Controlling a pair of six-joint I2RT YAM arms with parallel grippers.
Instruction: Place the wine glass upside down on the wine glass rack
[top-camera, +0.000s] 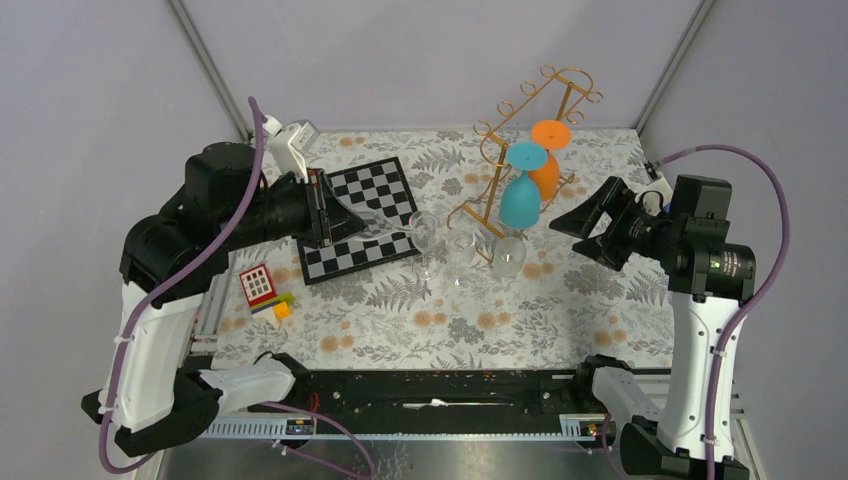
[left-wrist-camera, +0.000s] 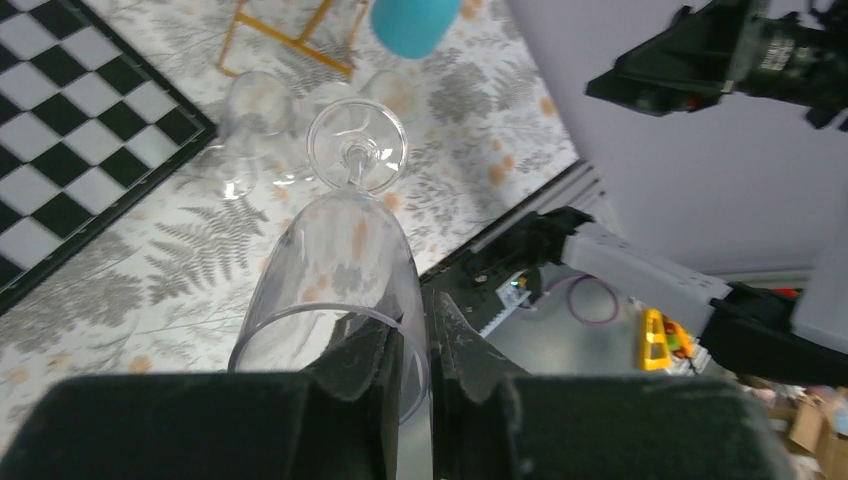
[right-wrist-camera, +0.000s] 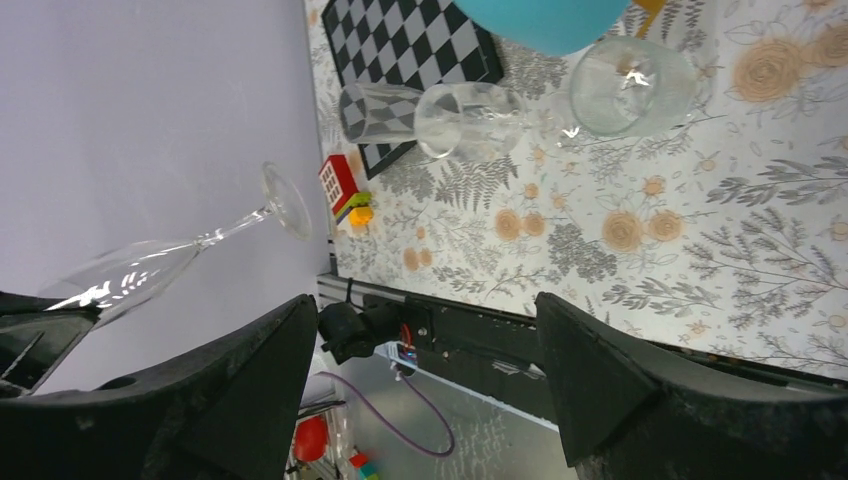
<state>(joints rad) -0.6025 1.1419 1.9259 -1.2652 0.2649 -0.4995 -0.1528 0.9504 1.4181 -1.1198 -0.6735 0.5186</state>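
**Operator:** Where is the clear stemmed wine glass (top-camera: 388, 234) lying relative to the left pincer (left-wrist-camera: 420, 322)?

**Technician:** The left pincer is clamping the wall of the bowl at its rim, with the glass wall passing between the two fingers. The glass is projecting out from the fingertips on its side, with its round foot pointing away. It is hanging in the air above the floral-patterned counter (top-camera: 450, 322), by the right edge of the black-and-white chessboard (top-camera: 375, 190).

**Operator:** And relative to the gold wire wine glass rack (top-camera: 490, 175)?

**Technician:** The foot is sitting near the left of the rack's base, apart from it. A teal glass (top-camera: 521, 197) and an orange glass (top-camera: 546, 162) are hanging upside down on the rails.

**Operator:** And the right pincer (top-camera: 580, 226)?

**Technician:** Its fingers are standing wide apart, gripping nothing, to the right of the rack.
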